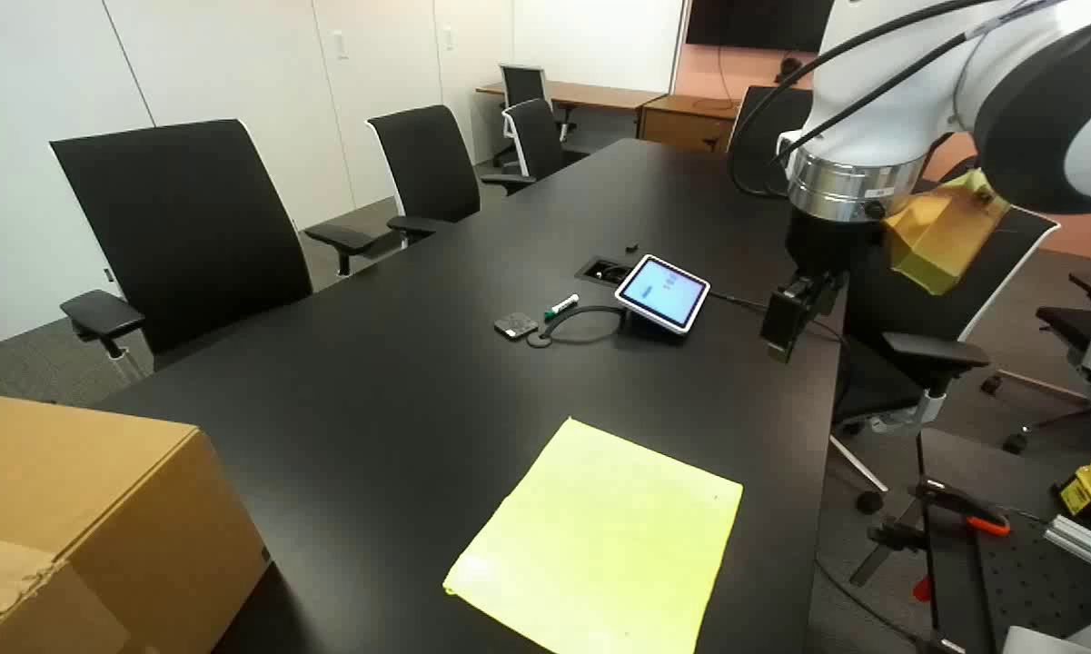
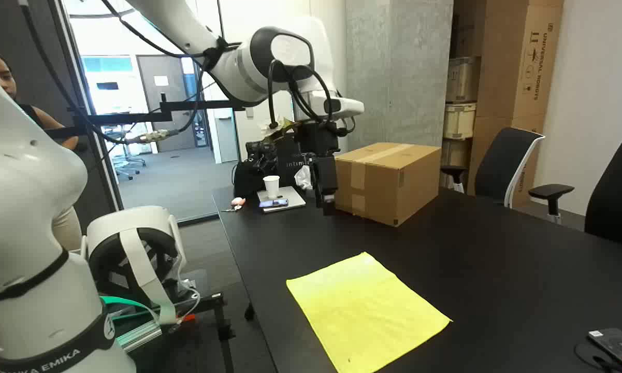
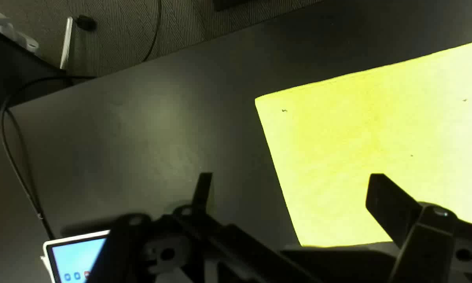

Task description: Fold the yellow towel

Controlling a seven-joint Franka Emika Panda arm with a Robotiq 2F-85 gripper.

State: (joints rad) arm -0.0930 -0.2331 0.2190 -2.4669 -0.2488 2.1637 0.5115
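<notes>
The yellow towel (image 1: 613, 540) lies flat and spread out as a wide sheet on the black table. It also shows in an exterior view (image 2: 367, 311), with its corners slightly uneven. In the wrist view the towel (image 3: 349, 145) fills the right side, and its right part runs out of the picture. My gripper (image 3: 291, 177) is open, with its fingertips wide apart and nothing between them. It hangs above the table, apart from the towel, as both exterior views show (image 1: 792, 318) (image 2: 325, 199).
A cardboard box (image 2: 388, 178) stands on the table. A tablet (image 1: 663, 292) with a cable, a marker (image 1: 561, 306) and a small dark square object (image 1: 515, 325) lie beyond the towel. A paper cup (image 2: 272, 186) stands on a laptop. Chairs (image 1: 186, 232) line the table.
</notes>
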